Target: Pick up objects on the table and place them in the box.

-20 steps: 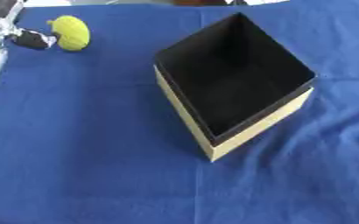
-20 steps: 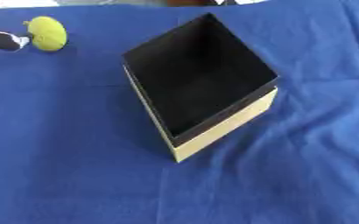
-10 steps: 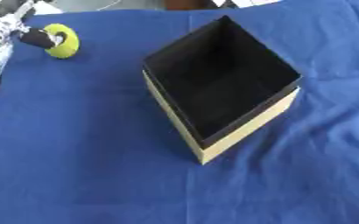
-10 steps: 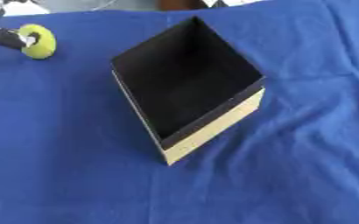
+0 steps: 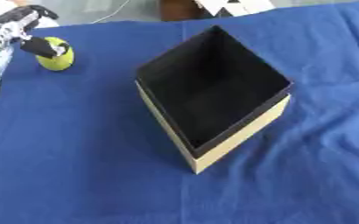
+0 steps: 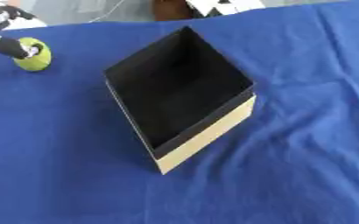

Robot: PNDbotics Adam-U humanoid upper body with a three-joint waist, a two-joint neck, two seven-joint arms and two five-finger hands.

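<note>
Far left | left robot hand (image 5: pixel 23 33) fingertip touching yellow-green ball (image 5: pixel 58 56) (grip unclear) | box (image 5: pixel 213 94) apart

2 head eyes, steep downward views sharing the box (image 5: pixel 213 94)

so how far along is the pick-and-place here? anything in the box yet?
Nothing done: the box looks empty, only its black inside showing. In hand: the left hand is at the yellow-green ball at the far left of the blue cloth, a fingertip on it, but its grip can't be made out. Left: lift the ball, carry it to the box, drop it in.
</note>
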